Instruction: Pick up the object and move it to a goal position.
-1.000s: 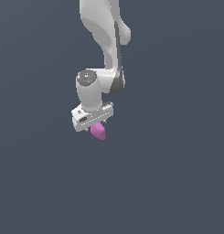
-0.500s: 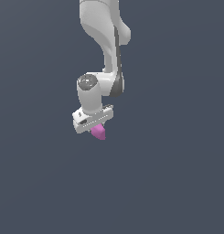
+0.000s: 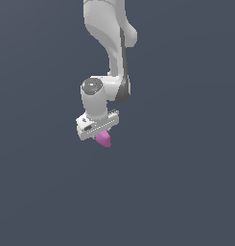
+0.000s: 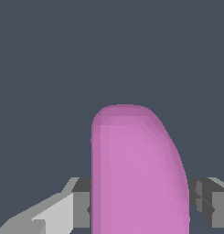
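Note:
The object (image 3: 104,139) is a small magenta-pink lump with a tapered end. In the exterior view it hangs below my white gripper (image 3: 100,133), near the middle of the picture. The gripper is shut on it and holds it in the air. In the wrist view the object (image 4: 136,173) fills the space between the two grey fingers (image 4: 79,209), which press on both of its sides. The fingertips are hidden behind the lump in the exterior view.
The white arm (image 3: 111,43) comes down from above to the gripper in the exterior view. Behind it there is only a plain dark grey-blue background, with no other objects, edges or markers in view.
The gripper, still holding the pink object, has stayed in nearly the same place. The hold on the object has not changed.

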